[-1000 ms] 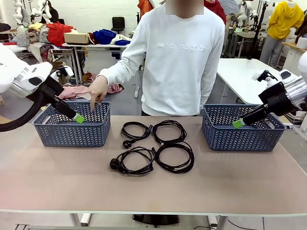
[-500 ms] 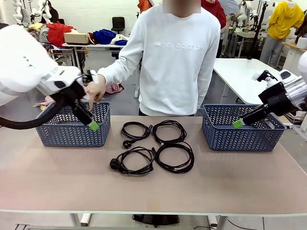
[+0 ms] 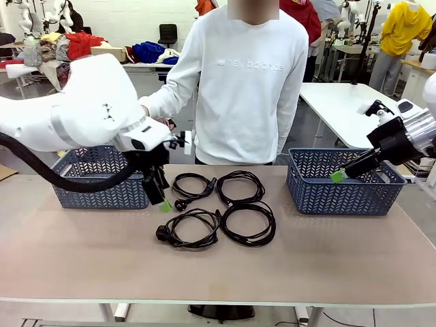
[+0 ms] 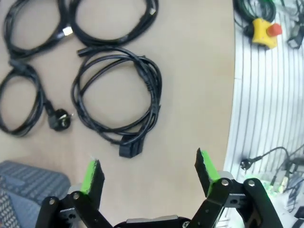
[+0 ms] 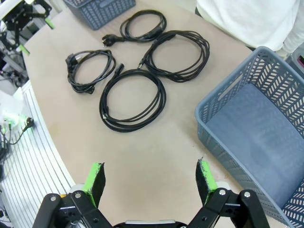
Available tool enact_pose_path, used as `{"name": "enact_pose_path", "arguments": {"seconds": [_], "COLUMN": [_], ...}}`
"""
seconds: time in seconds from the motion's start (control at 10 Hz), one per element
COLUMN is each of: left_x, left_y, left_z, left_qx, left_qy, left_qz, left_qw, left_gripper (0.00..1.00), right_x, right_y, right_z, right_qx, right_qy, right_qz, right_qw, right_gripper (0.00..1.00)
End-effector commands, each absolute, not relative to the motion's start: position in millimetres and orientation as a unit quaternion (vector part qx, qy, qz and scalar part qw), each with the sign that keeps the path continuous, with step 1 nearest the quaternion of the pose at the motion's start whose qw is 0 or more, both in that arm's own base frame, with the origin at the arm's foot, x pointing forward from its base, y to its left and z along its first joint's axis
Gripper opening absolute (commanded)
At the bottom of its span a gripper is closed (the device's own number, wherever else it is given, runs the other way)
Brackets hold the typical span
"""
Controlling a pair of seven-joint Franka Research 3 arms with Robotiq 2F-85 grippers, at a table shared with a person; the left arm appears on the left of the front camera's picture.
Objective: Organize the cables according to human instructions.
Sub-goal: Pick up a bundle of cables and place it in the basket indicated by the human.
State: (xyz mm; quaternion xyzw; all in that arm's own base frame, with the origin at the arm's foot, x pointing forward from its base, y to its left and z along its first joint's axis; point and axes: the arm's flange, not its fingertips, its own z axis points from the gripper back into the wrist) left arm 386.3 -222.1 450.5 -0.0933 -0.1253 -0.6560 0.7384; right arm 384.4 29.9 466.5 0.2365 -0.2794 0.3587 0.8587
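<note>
Several coiled black cables lie at the table's middle: far left (image 3: 180, 204) with a round plug, far right (image 3: 240, 174), near left (image 3: 204, 240) and near right (image 3: 248, 242). My left gripper (image 3: 163, 203) hangs open just left of the far-left cable, above the near-left one. In the left wrist view the open left gripper (image 4: 148, 171) hovers over the near-left cable (image 4: 156, 85), with nothing between its fingers. My right gripper (image 3: 338, 176) stands open over the table, just in front of the right basket (image 3: 344, 197). In the right wrist view the open right gripper (image 5: 150, 176) is empty, with the cables (image 5: 107, 102) farther off.
A blue left basket (image 3: 102, 191) stands behind my left arm. The right basket (image 5: 209, 102) looks empty. A person in a white sweatshirt (image 3: 252, 88) stands at the far edge, one arm reaching toward the left basket, its hand hidden by my arm.
My left arm has swung right from over the left basket to the cables and now covers the person's pointing hand. The right arm and the cables have not moved.
</note>
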Motion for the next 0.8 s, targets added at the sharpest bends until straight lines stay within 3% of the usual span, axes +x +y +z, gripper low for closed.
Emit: {"name": "enact_pose_path", "arguments": {"seconds": [0.0, 0.7], "left_x": [384.9, 369.6], "left_y": [-229.7, -251.2], "left_z": [440.6, 416.7], "left_qx": [-0.072, -0.071], "left_qy": [-0.122, -0.111], "left_qz": [-0.68, -0.689], "left_qw": [0.719, 0.713], "left_gripper": [1.0, 1.0], "right_x": [388.2, 388.2], "right_y": [28.3, 28.3], "right_z": [466.2, 466.2], "right_qx": [0.245, 0.245], "right_qy": [-0.29, -0.29], "right_qz": [0.367, 0.367], "right_qw": [0.849, 0.849], "right_gripper": [1.0, 1.0]}}
